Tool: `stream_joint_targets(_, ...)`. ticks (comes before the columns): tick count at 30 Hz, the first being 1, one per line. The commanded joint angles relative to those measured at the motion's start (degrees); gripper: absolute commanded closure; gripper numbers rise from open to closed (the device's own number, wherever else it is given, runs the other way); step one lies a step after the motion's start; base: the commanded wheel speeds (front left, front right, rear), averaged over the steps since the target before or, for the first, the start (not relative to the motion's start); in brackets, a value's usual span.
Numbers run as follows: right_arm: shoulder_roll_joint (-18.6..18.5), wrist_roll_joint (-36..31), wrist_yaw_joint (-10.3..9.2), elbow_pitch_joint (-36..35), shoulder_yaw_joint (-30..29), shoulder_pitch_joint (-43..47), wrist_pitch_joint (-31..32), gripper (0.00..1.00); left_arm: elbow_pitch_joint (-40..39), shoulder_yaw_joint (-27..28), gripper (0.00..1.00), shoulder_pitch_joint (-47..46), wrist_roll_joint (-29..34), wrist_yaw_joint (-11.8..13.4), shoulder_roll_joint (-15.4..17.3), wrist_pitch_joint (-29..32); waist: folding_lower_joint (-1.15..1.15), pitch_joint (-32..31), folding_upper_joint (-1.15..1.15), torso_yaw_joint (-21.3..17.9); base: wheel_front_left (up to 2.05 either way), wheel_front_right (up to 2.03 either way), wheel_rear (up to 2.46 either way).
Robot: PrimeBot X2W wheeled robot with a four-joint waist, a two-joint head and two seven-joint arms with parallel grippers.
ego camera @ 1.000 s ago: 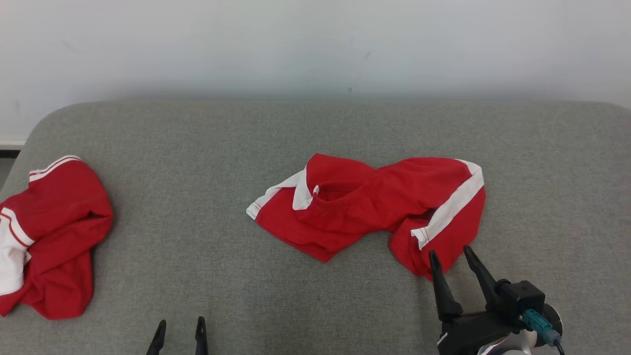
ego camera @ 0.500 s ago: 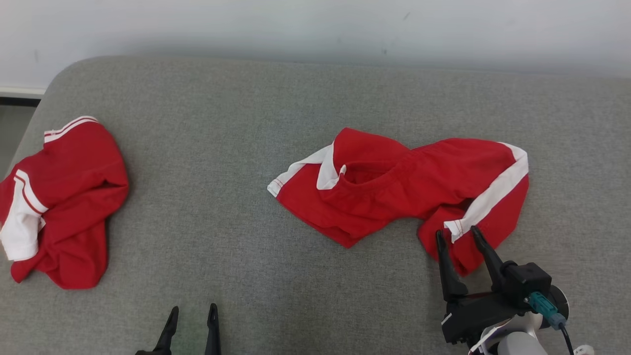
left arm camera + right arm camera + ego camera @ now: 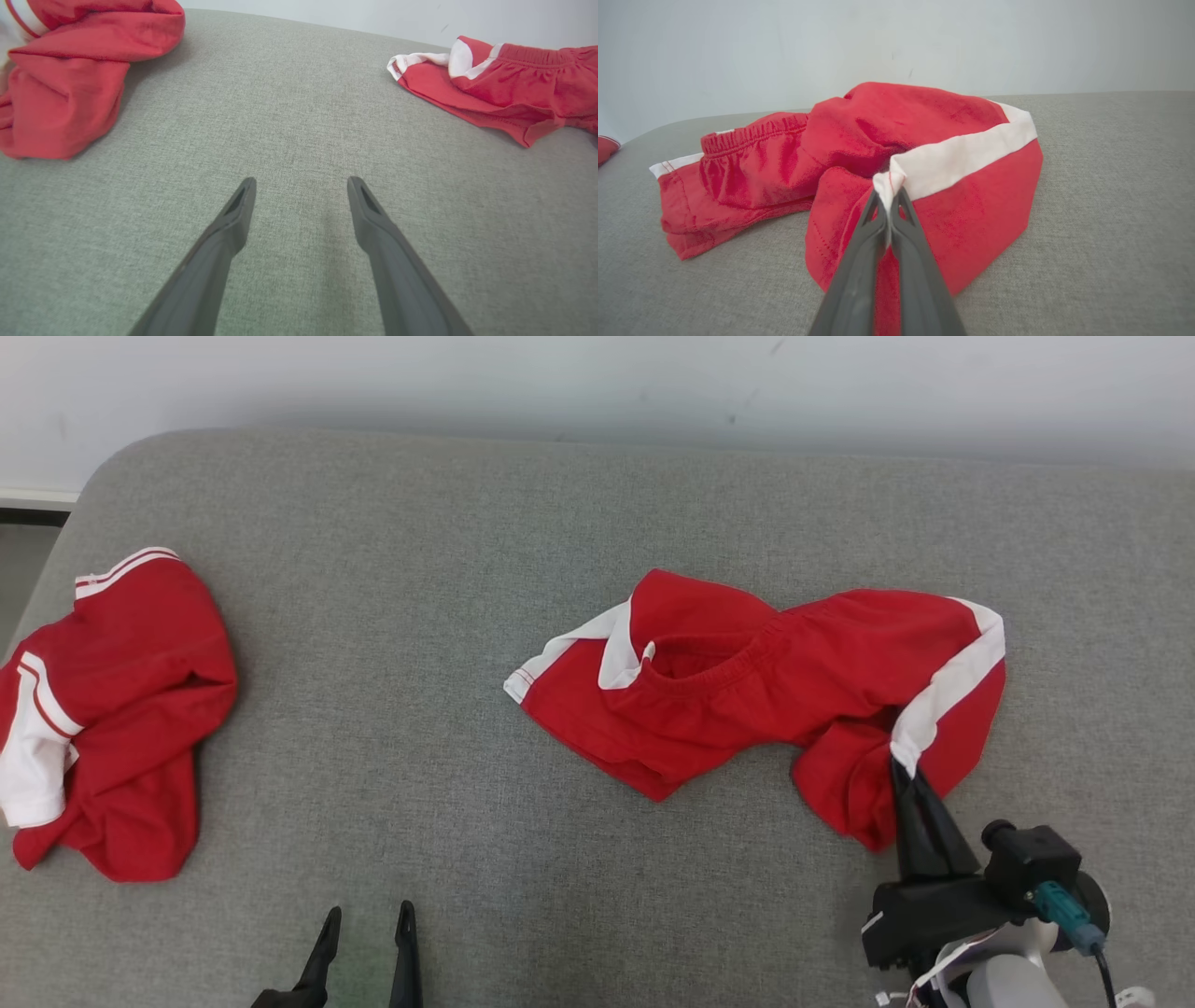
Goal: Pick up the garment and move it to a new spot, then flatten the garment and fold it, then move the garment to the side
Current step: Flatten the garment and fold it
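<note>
The garment (image 3: 747,700), red shorts with white side stripes and an elastic waistband, lies crumpled right of centre on the grey cushion (image 3: 420,569). In the right wrist view the garment (image 3: 859,154) has my right gripper (image 3: 888,198) shut on the end of its white stripe. In the head view my right gripper (image 3: 901,767) pinches that hem at the garment's near right leg. My left gripper (image 3: 367,919) stands open at the bottom edge, over bare cushion. In the left wrist view my left gripper (image 3: 301,184) holds nothing and the garment (image 3: 504,88) lies at the upper right.
A second red and white piece of clothing (image 3: 103,709) lies bunched at the cushion's left edge, and this bunched clothing (image 3: 70,70) sits upper left in the left wrist view. A pale wall (image 3: 597,383) runs behind the cushion. Bare cushion spans the middle and front.
My right gripper has reached forward onto the garment's near right hem and shut on the white stripe. The head camera tilted, shifting the whole picture. My left gripper stayed open.
</note>
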Motion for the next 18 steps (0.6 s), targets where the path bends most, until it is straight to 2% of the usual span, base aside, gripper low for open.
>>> stream_joint_targets(1,0.34,-0.32,-0.12,-1.10,-0.54,-0.90,-0.01,1.00,0.24,-0.06,0.00,-0.69,-0.24,0.16,-0.04,-0.20,-0.01,-0.20,-0.01,-0.14,0.00,0.00,0.00)
stream_joint_targets(5,0.56,0.00,-0.12,-3.84,-1.01,-1.01,-0.01,1.00,0.61,0.21,0.00,-0.27,0.05,-0.04,-0.03,-0.20,-0.01,-1.11,-0.01,-0.43,0.00,0.00,0.00)
stream_joint_targets(11,0.09,1.42,-0.12,-12.53,0.67,-3.94,-0.02,1.00,1.69,1.10,0.00,1.32,0.46,-0.95,-0.04,-0.20,-0.01,-4.32,-0.01,-1.27,0.00,0.00,0.00)
stream_joint_targets(15,-1.48,2.15,-0.12,-16.20,3.83,-8.13,-0.02,1.00,2.20,1.23,0.00,2.23,0.46,-1.48,-0.03,-0.20,-0.01,-6.89,-0.01,-1.49,0.00,0.00,0.00)
stream_joint_targets(18,-2.96,2.88,-0.12,-15.97,7.06,-12.94,-0.01,1.00,2.78,1.17,0.00,2.77,0.68,-1.70,-0.02,-0.20,-0.01,-8.67,-0.01,-1.14,0.00,0.00,0.00)
